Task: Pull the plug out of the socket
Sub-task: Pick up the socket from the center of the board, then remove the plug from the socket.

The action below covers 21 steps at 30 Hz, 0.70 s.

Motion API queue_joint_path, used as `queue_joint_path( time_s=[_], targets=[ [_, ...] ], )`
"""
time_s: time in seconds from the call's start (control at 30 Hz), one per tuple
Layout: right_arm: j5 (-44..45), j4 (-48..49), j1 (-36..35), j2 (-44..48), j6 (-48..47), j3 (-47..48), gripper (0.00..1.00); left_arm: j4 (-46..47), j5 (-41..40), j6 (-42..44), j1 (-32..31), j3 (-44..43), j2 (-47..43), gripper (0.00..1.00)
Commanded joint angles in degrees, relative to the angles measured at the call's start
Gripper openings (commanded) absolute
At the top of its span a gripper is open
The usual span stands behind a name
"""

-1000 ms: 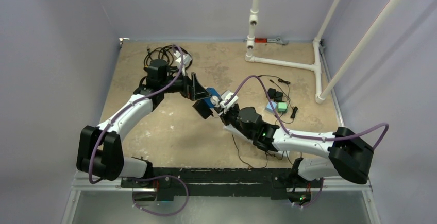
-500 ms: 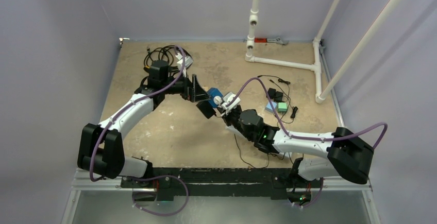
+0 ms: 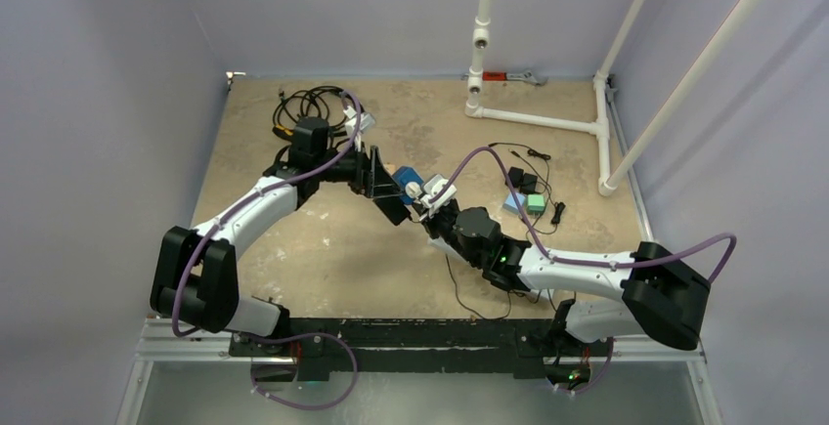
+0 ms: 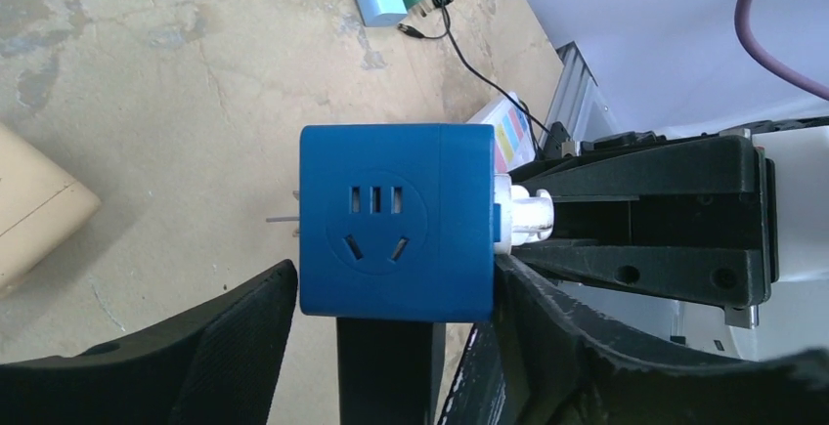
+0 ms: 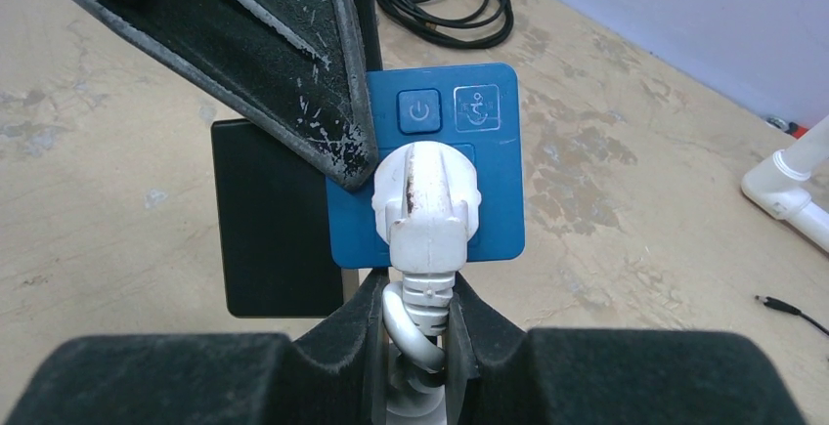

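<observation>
Right jaws clamped on white plastic plug (image 5: 422,200), left jaws flanked blue cube socket (image 4: 396,220), grip uncertain, plug seated

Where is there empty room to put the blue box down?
The widest bare patch is the near-middle table, between the left arm and the right arm. Another lies between the black cable coil and the white pipe frame. Crowded: around the small chargers.

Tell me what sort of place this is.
Probably a robotics lab test cell: a bare tan tabletop boxed in by plain wall panels, a white PVC pipe frame, and loose cables.
</observation>
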<state>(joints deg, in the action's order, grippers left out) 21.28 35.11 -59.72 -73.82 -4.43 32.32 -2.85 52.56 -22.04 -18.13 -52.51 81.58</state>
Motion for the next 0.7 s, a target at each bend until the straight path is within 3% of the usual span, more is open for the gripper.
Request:
queue_joint_path(
  time_s=[0.0,0.33,0.67],
  targets=[
    [-0.59,8.98,-0.31,2.54,-0.73,0.97,0.0,1.37,1.72,-0.09,-0.52,-0.97,0.12,0.65],
    [1.4,8.93,-0.37,0.51,-0.56,1.47,0.0,1.97,0.93,-0.8,-1.29,-0.4,-0.26,0.01],
    [1.23,7.77,-0.39,0.08,0.53,2.11,0.0,-5.22,-14.3,6.82,-3.68,-1.33,-3.79,0.0]
  ],
)
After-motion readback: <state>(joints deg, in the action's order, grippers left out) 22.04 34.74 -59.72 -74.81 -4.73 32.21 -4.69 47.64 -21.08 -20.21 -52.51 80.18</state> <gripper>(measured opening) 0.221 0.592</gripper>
